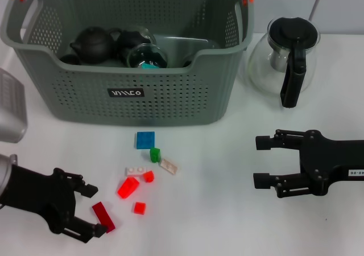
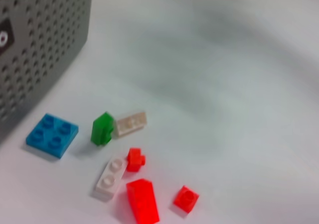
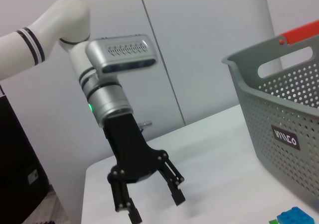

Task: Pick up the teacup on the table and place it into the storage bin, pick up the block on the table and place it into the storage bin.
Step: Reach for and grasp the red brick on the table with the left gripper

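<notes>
Left gripper [image 1: 94,210] jaws spread, straddling dark-red block [image 1: 103,216] before storage bin [image 1: 170,96]; right gripper [image 1: 261,162] released, below glass coffee pot [image 1: 284,54]; loose bricks [image 1: 148,165] between.

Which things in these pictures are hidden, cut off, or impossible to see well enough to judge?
- Head view: the storage bin wall hides the lower parts of the dark teaware inside, so a count is uncertain.
- Head view: the left gripper fingers flank the dark red block; contact cannot be judged.
- Left wrist view: the bright red block is cut by the edge.
- Right wrist view: the blue block is cut by the edge.
</notes>
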You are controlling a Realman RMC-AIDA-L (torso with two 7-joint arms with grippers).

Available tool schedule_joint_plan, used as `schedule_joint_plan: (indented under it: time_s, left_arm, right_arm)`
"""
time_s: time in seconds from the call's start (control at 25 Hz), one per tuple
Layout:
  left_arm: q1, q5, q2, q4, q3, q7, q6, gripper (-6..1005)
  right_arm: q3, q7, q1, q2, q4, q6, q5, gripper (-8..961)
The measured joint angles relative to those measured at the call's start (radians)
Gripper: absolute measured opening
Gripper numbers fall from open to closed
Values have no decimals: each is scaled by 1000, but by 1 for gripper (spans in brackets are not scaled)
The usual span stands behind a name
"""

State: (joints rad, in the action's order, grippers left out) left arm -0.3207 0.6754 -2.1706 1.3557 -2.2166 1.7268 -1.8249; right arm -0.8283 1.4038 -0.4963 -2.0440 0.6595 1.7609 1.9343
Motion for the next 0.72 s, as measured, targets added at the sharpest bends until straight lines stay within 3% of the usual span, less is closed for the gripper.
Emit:
schedule_joint_plan:
  time_s: [0.72]
  left_arm:
    - [25,-72,-3,13,223,150,160,874]
  right_arm:
    - [0,-3,4,2,0,-1,0,915]
